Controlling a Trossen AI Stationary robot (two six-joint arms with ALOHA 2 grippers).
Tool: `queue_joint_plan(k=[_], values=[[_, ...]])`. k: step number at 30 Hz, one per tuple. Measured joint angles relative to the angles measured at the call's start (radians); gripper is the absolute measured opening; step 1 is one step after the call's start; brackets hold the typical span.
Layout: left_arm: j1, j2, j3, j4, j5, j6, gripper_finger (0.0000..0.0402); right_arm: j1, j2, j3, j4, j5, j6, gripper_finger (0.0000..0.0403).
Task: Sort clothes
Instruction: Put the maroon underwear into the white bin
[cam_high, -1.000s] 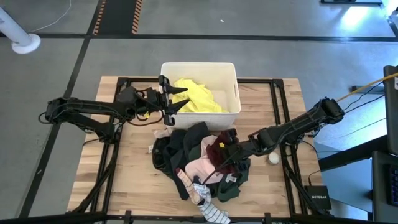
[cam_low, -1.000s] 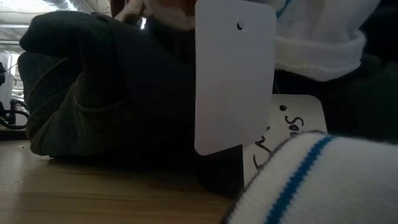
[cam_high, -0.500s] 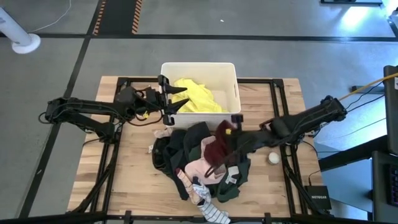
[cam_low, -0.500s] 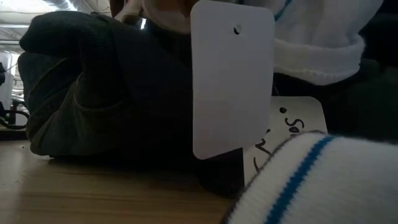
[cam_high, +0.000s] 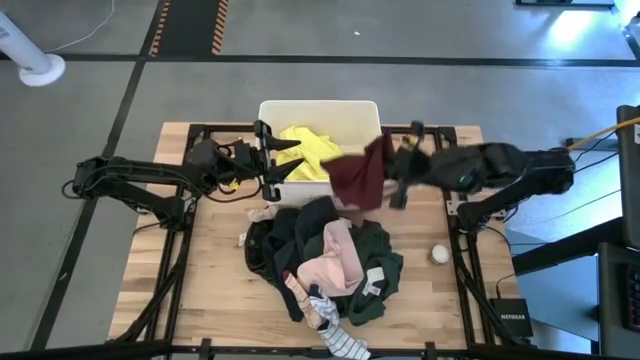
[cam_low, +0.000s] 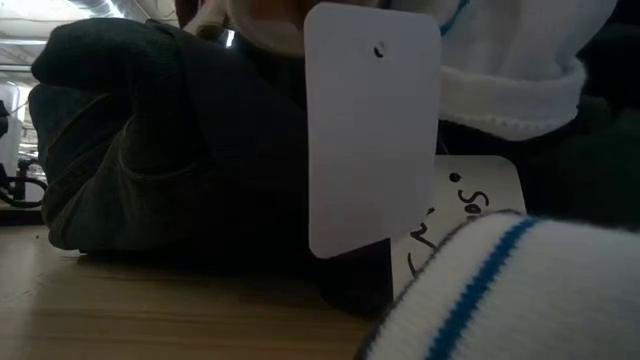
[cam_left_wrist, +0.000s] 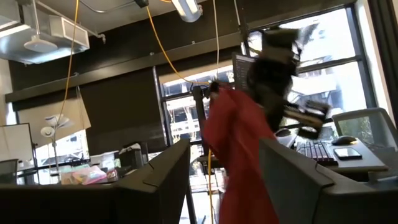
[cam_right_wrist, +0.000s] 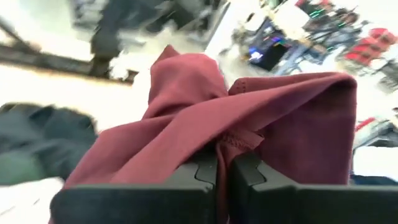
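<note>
The maroon garment (cam_high: 357, 176) is gripped by the right gripper (cam_high: 392, 172), whose jaws are clenched on a fold of the cloth, as the right wrist view shows, where the maroon fabric (cam_right_wrist: 230, 118) is bunched over the two dark fingers (cam_right_wrist: 199, 177) pressed close together. In the high view the garment is held in the air beside the right wall of the white bin (cam_high: 372, 120), hanging partly over its rim, with the right arm stretched in from the right. In the left wrist view the same red cloth (cam_left_wrist: 239, 155) is seen hanging from the other arm's gripper, between the left arm's own fingers (cam_left_wrist: 158, 180).

The left gripper (cam_high: 285, 158) is held at the left wall of the bin, its jaws spread and holding nothing, pointed at the yellow garment (cam_high: 315, 152), which lies inside the bin.

The remaining clothes (cam_high: 320, 255) are heaped on the wooden surface (cam_high: 200, 270) in front of the bin: dark green and black pieces, a pale pink one (cam_high: 335, 265) on top, and a striped one (cam_high: 345, 343) at the near edge. A small white ball (cam_high: 439, 254) rests on the surface to the right of the heap.

In the low view a dark garment (cam_low: 150, 150), a white paper tag (cam_low: 372, 125) and white fabric with a blue stripe (cam_low: 490, 290) are seen close up.
</note>
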Motion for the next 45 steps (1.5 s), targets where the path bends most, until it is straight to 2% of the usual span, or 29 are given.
queue_joint_plan(k=[7, 12, 19, 26, 29, 35, 42, 45], values=[[0.0, 0.0, 0.0, 0.0, 0.0, 0.024, 0.0182, -0.135, -0.013, 0.044, 0.228, -0.003, -0.178, 0.0016], [0.0, 0.0, 0.0, 0.0, 0.0, 0.026, 0.0182, -0.268, -0.002, 0.045, 0.312, -0.106, -0.211, 0.0016], [0.0, 0.0, 0.0, 0.0, -0.001, 0.06, 0.0182, -0.439, 0.046, 0.041, 0.304, -0.235, -0.19, 0.0017], [0.0, 0.0, 0.0, 0.001, -0.011, 0.055, 0.0182, -0.517, 0.148, 0.033, 0.193, -0.348, -0.101, 0.0015], [0.0, 0.0, 0.0, 0.001, -0.011, 0.055, 0.0182, -0.521, 0.162, -0.031, 0.192, -0.364, -0.098, 0.0011], [0.0, 0.0, 0.0, 0.0, -0.011, 0.055, 0.0182, -0.529, 0.141, -0.216, 0.36, -0.389, -0.094, 0.0011], [0.0, 0.0, 0.0, 0.001, -0.011, 0.055, 0.0182, -0.535, 0.144, -0.385, 0.552, -0.434, -0.019, 0.0026], [0.0, 0.0, 0.0, 0.0, -0.011, 0.055, 0.0182, -0.533, 0.144, -0.424, 0.569, -0.439, -0.012, 0.0036]])
